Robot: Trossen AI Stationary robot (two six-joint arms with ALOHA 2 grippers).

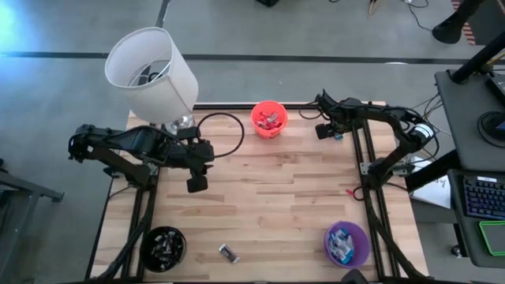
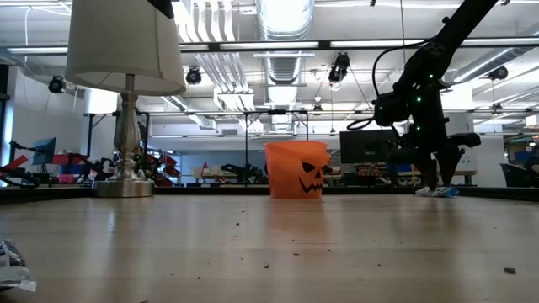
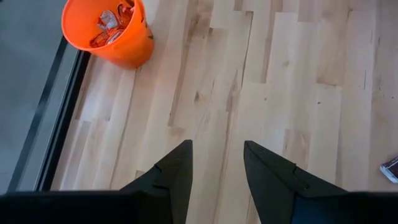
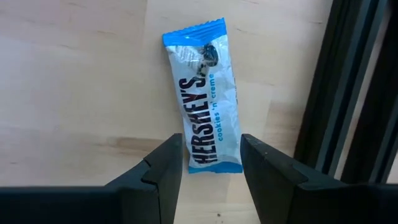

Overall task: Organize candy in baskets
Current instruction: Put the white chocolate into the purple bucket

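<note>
A light-blue and white wrapped candy lies flat on the wood table at its far right, beside the dark frame rail. My right gripper points down over it, open, one finger on either side of the candy's near end; I cannot tell if they touch it. In the low view this gripper hangs just above the candy. My left gripper is open and holds nothing, high above the table's left half. The orange basket at the far edge holds candies, as do the purple basket and the black basket.
A lamp with a white shade stands at the far left corner. A dark wrapped candy lies near the front edge. A small red piece lies by the right rail.
</note>
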